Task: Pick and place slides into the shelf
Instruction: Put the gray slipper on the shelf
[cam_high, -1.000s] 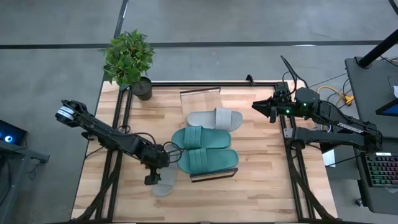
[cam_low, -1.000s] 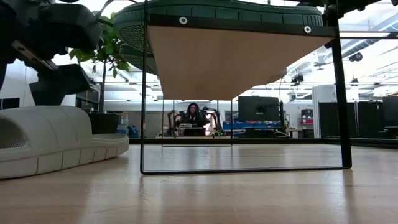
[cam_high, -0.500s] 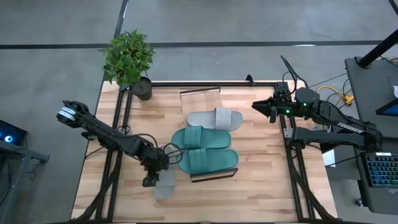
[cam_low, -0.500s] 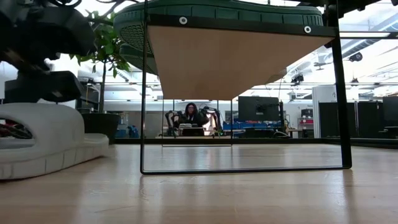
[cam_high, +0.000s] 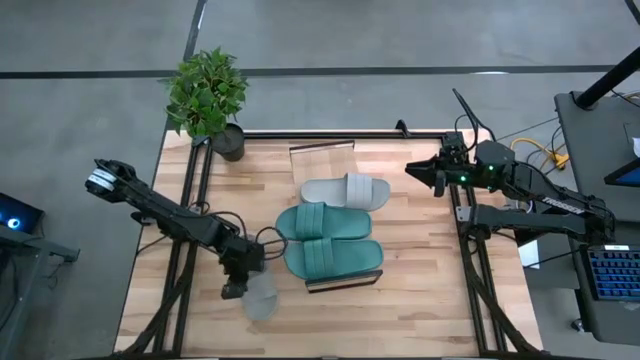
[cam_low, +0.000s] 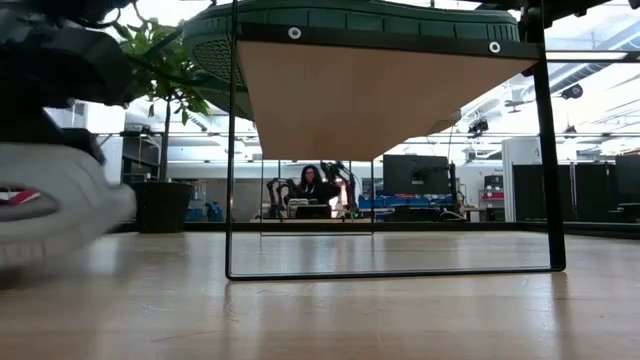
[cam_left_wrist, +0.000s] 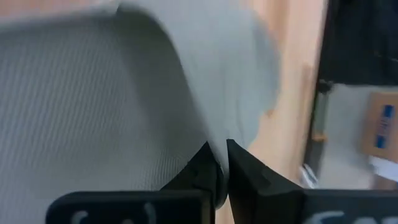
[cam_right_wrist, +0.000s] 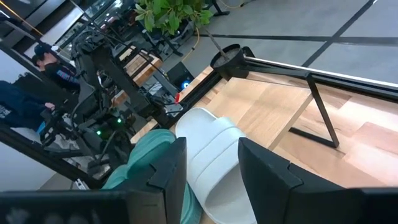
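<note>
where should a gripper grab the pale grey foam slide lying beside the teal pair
By its wide ribbed strap, coming from above: the pale grey foam slide lies flat, sole down, and the raised strap arches across it, giving two fingers an edge to pinch. The waiting right gripper is nearest.

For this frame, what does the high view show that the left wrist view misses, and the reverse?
Only the high view shows the teal pair on the shelf, a second grey slide behind them, the potted plant and the right gripper, open and idle at the table's right. Only the left wrist view shows the fingertips pinching foam. Both show the left gripper shut on the near grey slide.
</note>
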